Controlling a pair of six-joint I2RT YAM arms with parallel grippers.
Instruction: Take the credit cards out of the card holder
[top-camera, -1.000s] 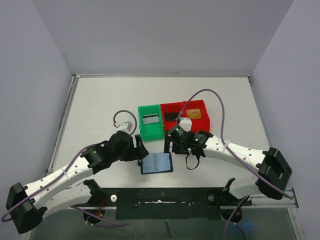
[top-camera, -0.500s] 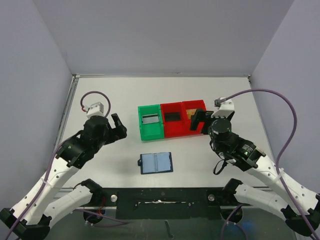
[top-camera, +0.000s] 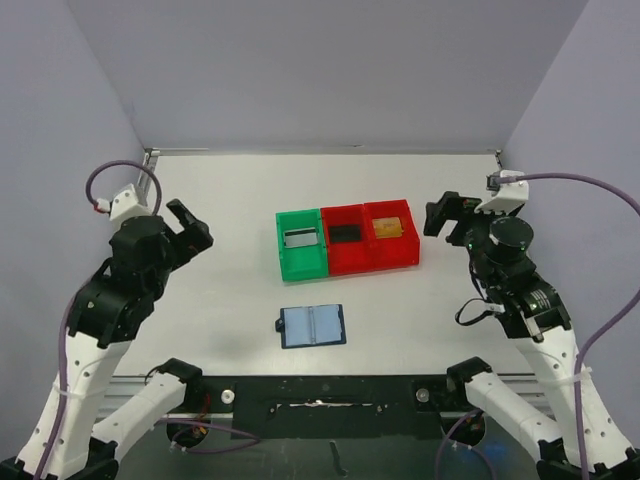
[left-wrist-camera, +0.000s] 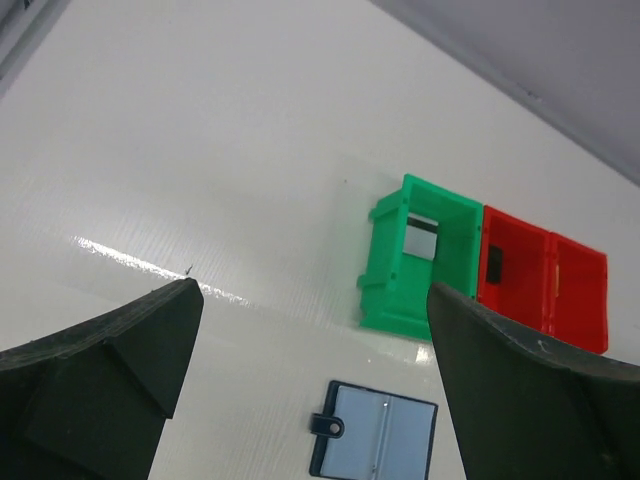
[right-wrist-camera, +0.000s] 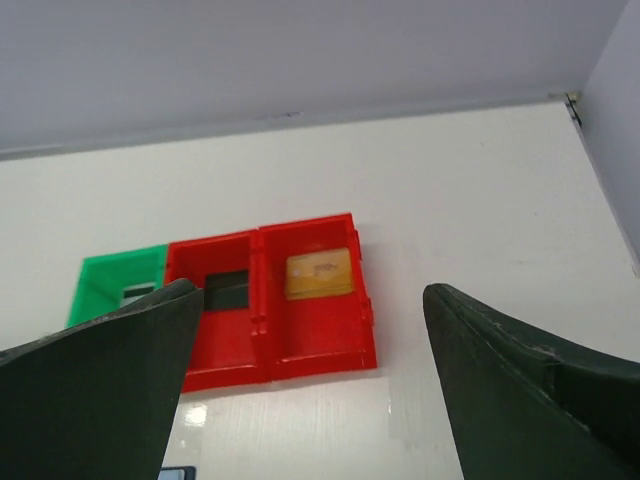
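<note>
Left gripper (top-camera: 190, 228) and right gripper (top-camera: 445, 220) are both up in the air with the jaws spread wide and nothing between them. One is out at each side of the table (top-camera: 220, 200), well apart from everything on it.

The table is white and boxed in by grey walls (top-camera: 320, 70) at the back and both sides, so the side edges are tight. The middle has lots of bare surface around the stuff.

A green bin (top-camera: 300, 265) and two red bins (top-camera: 370, 258) sit touching in a row near the centre. The card holder (top-camera: 312, 326) lies open and flat closer to the arm bases, just in front of the green bin and the nearer red one, not touching either.

Cards are in the bins: a grey card (top-camera: 299, 238) in the green one, a dark card (top-camera: 345, 233) in the middle one, a gold card (top-camera: 388, 228) in the far right one.

The left wrist view shows the holder's little tab (left-wrist-camera: 327, 427) on its left edge, but the bin wall hides the gold card there. The right wrist view shows that gold card clearly and only clips a corner of the holder. I can't tell if the pockets hold anything.
</note>
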